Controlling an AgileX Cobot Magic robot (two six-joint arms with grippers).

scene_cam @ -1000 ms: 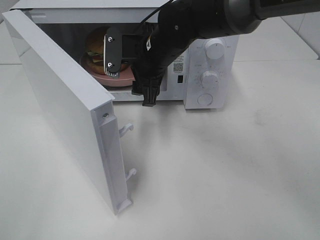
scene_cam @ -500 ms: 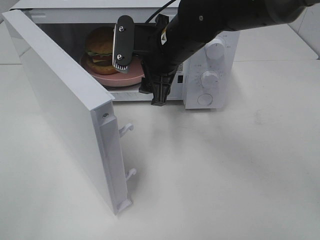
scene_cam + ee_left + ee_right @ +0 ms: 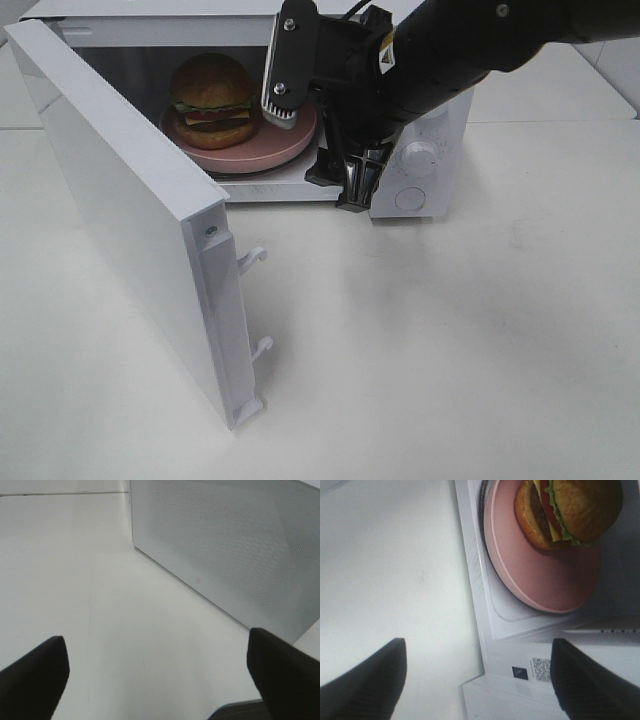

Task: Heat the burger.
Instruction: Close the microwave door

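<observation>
One burger (image 3: 212,100) sits on a pink plate (image 3: 295,150) inside the white microwave (image 3: 170,30) at the far side of the desk (image 3: 450,350). It stands toward the left part of the plate, bun dome up, with lettuce, tomato, cheese and patty showing at its side. The microwave door (image 3: 120,210) is swung wide open, reaching out to the near left, with its two latch hooks on the free edge.

The right hand (image 3: 480,680) hangs just in front of the oven's opening, at its right side, beside the control panel with its knob (image 3: 420,155). Its fingers are spread wide apart and hold nothing; they do not touch the plate or the burger. The black arm behind it crosses over the top right of the microwave.

The left hand (image 3: 160,675) shows only in its own wrist view. Its fingers are wide apart too, with bare desk between them, and a white, finely dotted panel (image 3: 240,545) stands beyond it.
</observation>
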